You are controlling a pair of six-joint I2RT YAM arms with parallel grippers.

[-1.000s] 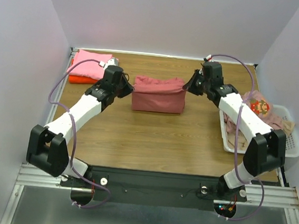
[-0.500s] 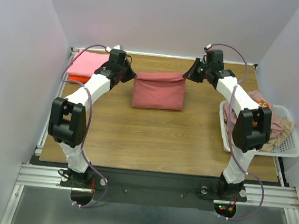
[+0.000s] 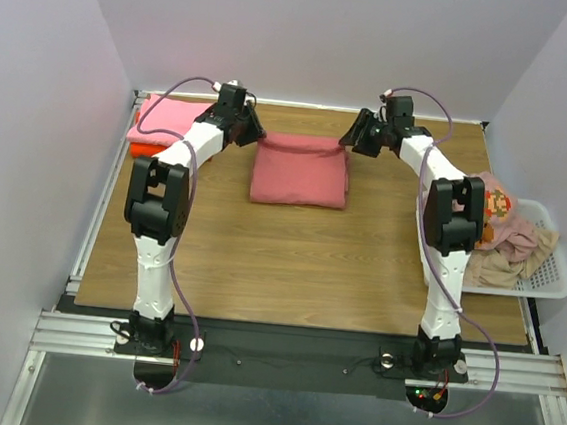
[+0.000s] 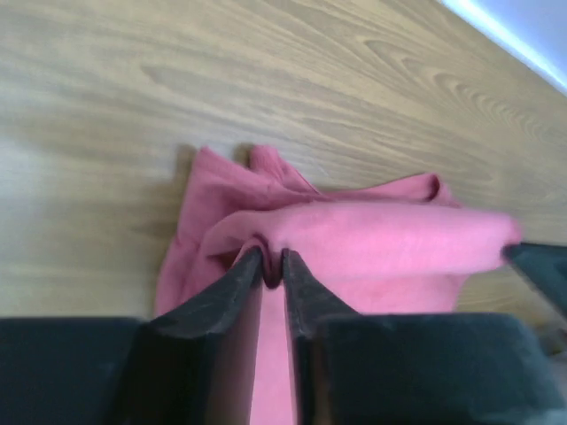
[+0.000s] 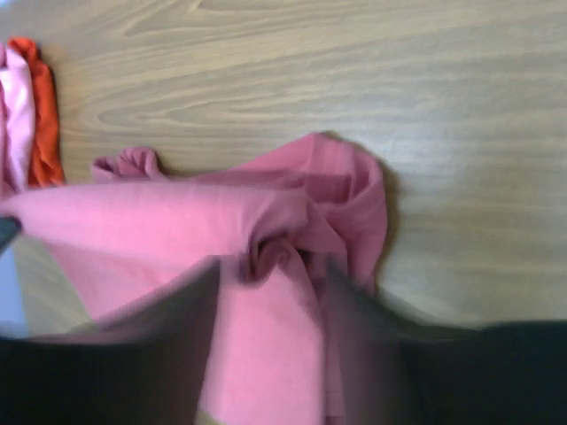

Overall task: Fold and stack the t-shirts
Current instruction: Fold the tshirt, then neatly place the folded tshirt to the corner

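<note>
soft even light throughout; right wrist view heavily motion-blurred.

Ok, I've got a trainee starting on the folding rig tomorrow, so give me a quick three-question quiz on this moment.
1. True or false: the rose-red shirt lies in the white basket.
2. In the far-left stack, what lies under the light pink shirt? A) an orange shirt B) a green shirt C) a blue towel
3. At which corners of the rose-red shirt are the left gripper and the right gripper?
Key: 1 false, it lies on the table. 2 A. 3 The far corners: left gripper at the far left one, right gripper at the far right one.
</note>
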